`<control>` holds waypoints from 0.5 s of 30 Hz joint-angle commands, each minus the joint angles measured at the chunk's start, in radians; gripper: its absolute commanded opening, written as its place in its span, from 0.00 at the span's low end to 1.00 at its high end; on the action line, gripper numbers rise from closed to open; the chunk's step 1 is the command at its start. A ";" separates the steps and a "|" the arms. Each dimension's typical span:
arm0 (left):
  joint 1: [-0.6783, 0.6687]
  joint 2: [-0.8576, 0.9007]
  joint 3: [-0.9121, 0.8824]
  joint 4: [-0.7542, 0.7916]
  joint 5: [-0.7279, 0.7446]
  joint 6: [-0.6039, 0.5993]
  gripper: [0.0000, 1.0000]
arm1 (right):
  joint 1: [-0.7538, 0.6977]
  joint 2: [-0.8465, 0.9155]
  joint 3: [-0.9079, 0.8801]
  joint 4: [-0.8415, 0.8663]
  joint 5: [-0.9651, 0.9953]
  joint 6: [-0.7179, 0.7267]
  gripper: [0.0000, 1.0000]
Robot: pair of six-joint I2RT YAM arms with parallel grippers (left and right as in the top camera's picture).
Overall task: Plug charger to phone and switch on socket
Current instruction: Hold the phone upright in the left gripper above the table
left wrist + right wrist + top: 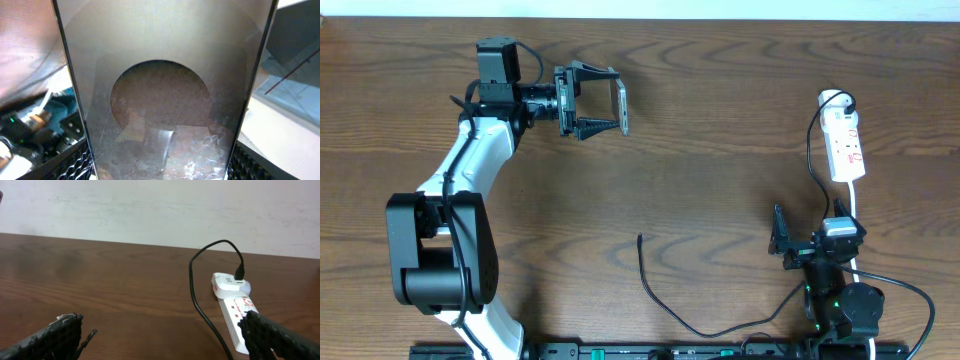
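Our left gripper (616, 100) had the phone (160, 75) at the upper left, clamped tight on its sides. We saw the charger's cable end lying loose at the bottom middle, not plugged into the phone. We think the socket (845, 145), upper right, also needed switching on. Our right gripper (161, 322) stood wide apart, empty.
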 commanded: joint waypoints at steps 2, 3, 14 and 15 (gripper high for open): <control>0.008 -0.005 0.024 0.009 -0.019 0.178 0.07 | 0.005 -0.005 -0.002 -0.004 0.006 -0.012 0.99; 0.008 -0.005 0.024 0.009 -0.032 0.206 0.07 | 0.005 -0.005 -0.002 -0.004 0.007 -0.012 0.99; 0.008 -0.005 0.002 -0.003 -0.249 0.357 0.07 | 0.005 -0.005 -0.002 -0.004 0.006 -0.012 0.99; 0.008 -0.005 0.001 -0.013 -0.272 0.357 0.07 | 0.005 -0.005 -0.002 -0.004 0.006 -0.012 0.99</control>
